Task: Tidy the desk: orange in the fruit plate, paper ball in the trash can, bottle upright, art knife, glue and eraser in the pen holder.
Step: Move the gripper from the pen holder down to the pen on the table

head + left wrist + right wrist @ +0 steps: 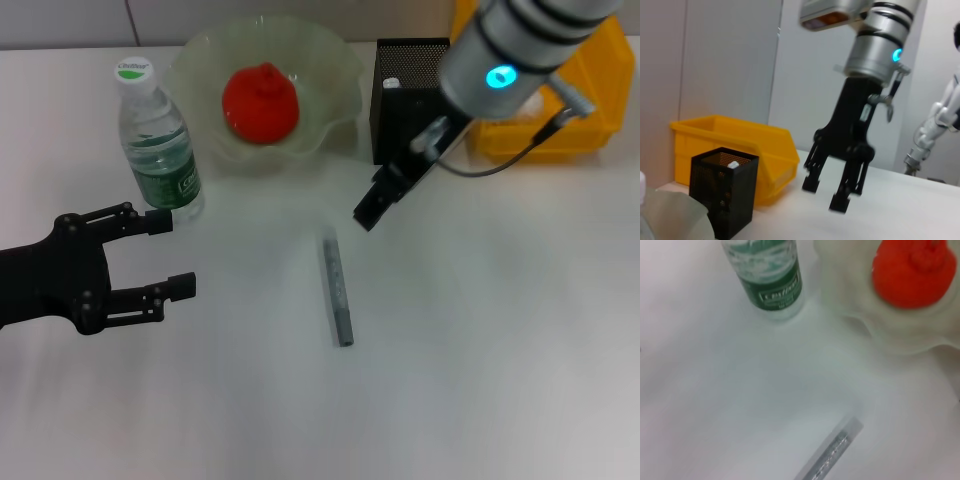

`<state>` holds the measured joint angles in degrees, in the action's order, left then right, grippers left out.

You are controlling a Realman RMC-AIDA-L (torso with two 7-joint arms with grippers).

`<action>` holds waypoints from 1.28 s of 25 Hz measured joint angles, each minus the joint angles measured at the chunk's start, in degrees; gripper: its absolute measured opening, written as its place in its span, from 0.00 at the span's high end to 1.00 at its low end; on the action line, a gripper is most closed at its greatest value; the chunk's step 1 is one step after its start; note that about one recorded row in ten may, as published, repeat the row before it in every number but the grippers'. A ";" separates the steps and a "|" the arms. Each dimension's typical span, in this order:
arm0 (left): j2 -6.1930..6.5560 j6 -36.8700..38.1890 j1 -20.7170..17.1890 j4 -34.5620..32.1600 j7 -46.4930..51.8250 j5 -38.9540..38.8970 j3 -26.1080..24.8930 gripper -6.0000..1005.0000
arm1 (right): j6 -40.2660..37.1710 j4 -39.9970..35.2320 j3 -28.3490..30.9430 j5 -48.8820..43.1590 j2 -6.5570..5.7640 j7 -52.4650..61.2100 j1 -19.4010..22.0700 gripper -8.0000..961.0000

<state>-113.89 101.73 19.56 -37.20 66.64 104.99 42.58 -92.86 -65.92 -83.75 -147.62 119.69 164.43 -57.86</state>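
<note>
Right tool [374, 208] hangs above the white counter [480, 330], just in front of the pen holder [405, 95], its two black fingers pointing down and set apart with nothing between them; the left wrist view shows the same tool [824, 196] clear of the counter surface, jaws parted and empty. Left tool [168, 254] is held above the counter at the robot's left edge, its fingers spread wide and holding nothing, the upper fingertip near the bottle [158, 145].

That bottle stands upright with its white cap on top and its green label facing forward. Next to it, toward the far side of the counter, the fruit plate [335, 75] holds the orange [261, 103], which rests inside the bowl. The pen holder stands just beside the plate on the robot's right, and a small white object shows at its open top; what it is cannot be told. Behind and beside the pen holder is the trash can [560, 130], partly hidden by the right arm.

A slim grey stick-shaped item [338, 290] lies flat on the counter in the middle, between the two tools and below the right one, touching neither.
</note>
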 joint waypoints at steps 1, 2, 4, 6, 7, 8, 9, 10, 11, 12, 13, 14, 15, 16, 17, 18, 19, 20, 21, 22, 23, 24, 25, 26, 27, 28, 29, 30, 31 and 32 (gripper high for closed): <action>0.21 0.15 0.42 -0.03 -0.11 0.71 0.02 0.19 | 2.67 3.08 -2.48 0.04 0.12 1.36 -1.33 0.20; 0.30 0.17 0.61 -0.04 -0.22 1.06 0.03 0.19 | 4.25 4.49 -4.11 0.14 0.16 2.24 -1.98 0.20; 0.33 0.21 0.75 -0.06 -0.38 1.54 0.04 0.19 | 6.79 6.45 -6.78 0.48 0.17 3.69 -3.21 0.20; 0.33 0.22 0.79 -0.06 -0.42 1.71 0.05 0.19 | 8.82 8.31 -9.36 1.22 0.18 4.56 -4.40 0.20; 0.34 0.22 0.80 -0.07 -0.45 1.83 0.05 0.19 | 8.82 8.31 -9.36 1.22 0.18 4.56 -4.40 0.20; 0.34 0.21 0.80 -0.07 -0.46 1.90 0.05 0.19 | 9.85 9.36 -10.53 2.09 0.19 4.73 -4.91 0.20; 0.34 0.08 0.80 -0.07 -0.51 2.02 0.05 0.19 | 10.87 10.43 -11.49 3.19 0.19 4.75 -5.39 0.20; 0.34 0.08 0.80 -0.07 -0.51 2.02 0.05 0.19 | 12.00 11.61 -12.37 4.34 0.19 4.75 -5.82 0.20; 0.25 -0.10 0.72 -0.07 -0.52 2.04 0.05 0.19 | 14.17 13.86 -13.75 5.98 0.19 4.76 -6.54 0.20; 0.25 -0.10 0.72 -0.07 -0.52 2.04 0.05 0.19 | 14.17 13.86 -13.75 5.98 0.19 4.76 -6.54 0.20; 0.18 -0.16 0.66 -0.07 -0.52 2.05 0.02 0.19 | 14.94 14.72 -14.34 6.42 0.19 4.76 -6.70 0.20; 0.12 -0.22 0.61 -0.07 -0.52 2.06 -0.04 0.19 | 16.05 15.70 -15.25 7.08 0.19 4.77 -6.86 0.20; 0.07 -0.25 0.58 -0.06 -0.52 2.06 -0.14 0.19 | 16.96 16.38 -15.95 7.60 0.19 4.77 -6.90 0.20; -0.02 -0.31 0.53 -0.06 -0.44 2.06 -0.32 0.19 | 18.22 17.30 -16.93 8.24 0.19 4.82 -6.90 0.20; -0.02 -0.31 0.53 -0.06 -0.44 2.06 -0.32 0.19 | 18.22 17.30 -16.93 8.24 0.19 4.82 -6.90 0.20; -0.07 -0.38 0.50 -0.07 -0.35 2.07 -0.38 0.19 | 18.66 17.71 -17.19 8.46 0.19 4.84 -6.87 0.20; -0.12 -0.43 0.47 -0.07 -0.27 2.06 -0.43 0.19 | 19.31 18.42 -17.44 9.02 0.19 4.87 -6.82 0.20; -0.19 -0.49 0.44 -0.07 -0.19 2.06 -0.45 0.19 | 19.89 19.15 -17.56 9.68 0.19 4.89 -6.80 0.20; -0.25 -0.56 0.44 -0.06 -0.11 2.07 -0.48 0.19 | 20.36 19.84 -17.64 10.30 0.19 4.90 -6.80 0.20; -0.25 -0.56 0.44 -0.06 -0.11 2.07 -0.48 0.19 | 21.03 20.82 -17.77 11.10 0.19 4.91 -6.81 0.20; -0.27 -0.63 0.48 -0.02 -0.10 2.06 -0.49 0.19 | 21.60 21.53 -17.86 11.61 0.19 4.92 -6.84 0.20; -0.28 -0.77 0.54 0.08 -0.10 2.07 -0.48 0.19 | 22.20 22.25 -17.93 11.88 0.19 4.92 -6.87 0.20; -0.29 -0.89 0.61 0.17 -0.11 2.07 -0.46 0.19 | 22.91 23.02 -18.02 12.03 0.19 4.93 -6.90 0.21; -0.33 -1.08 0.69 0.26 -0.14 2.06 -0.37 0.19 | 23.40 23.54 -18.10 12.10 0.19 4.93 -6.91 0.21; -0.33 -1.08 0.69 0.26 -0.14 2.06 -0.37 0.19 | 23.90 23.99 -18.50 12.39 0.20 4.93 -6.91 0.21; -0.35 -1.13 0.71 0.27 -0.15 2.06 -0.34 0.19 | 24.31 24.28 -19.03 12.79 0.19 4.94 -6.91 0.21; -0.35 -1.14 0.74 0.29 -0.15 2.07 -0.31 0.19 | 24.74 24.42 -19.66 13.31 0.19 4.94 -6.91 0.21; -0.36 -1.16 0.76 0.31 -0.16 2.06 -0.30 0.19 | 25.13 24.50 -20.30 13.70 0.19 4.94 -6.88 0.21; -0.39 -1.22 0.80 0.35 -0.16 2.06 -0.27 0.19 | 25.87 24.54 -21.21 14.06 0.19 4.94 -6.80 0.21; -0.39 -1.22 0.80 0.35 -0.16 2.06 -0.27 0.19 | 25.87 24.54 -21.21 14.06 0.19 4.94 -6.80 0.22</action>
<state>-114.29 100.51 20.37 -36.85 66.48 107.05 42.31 -66.99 -41.39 -104.95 -133.56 119.89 169.37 -64.66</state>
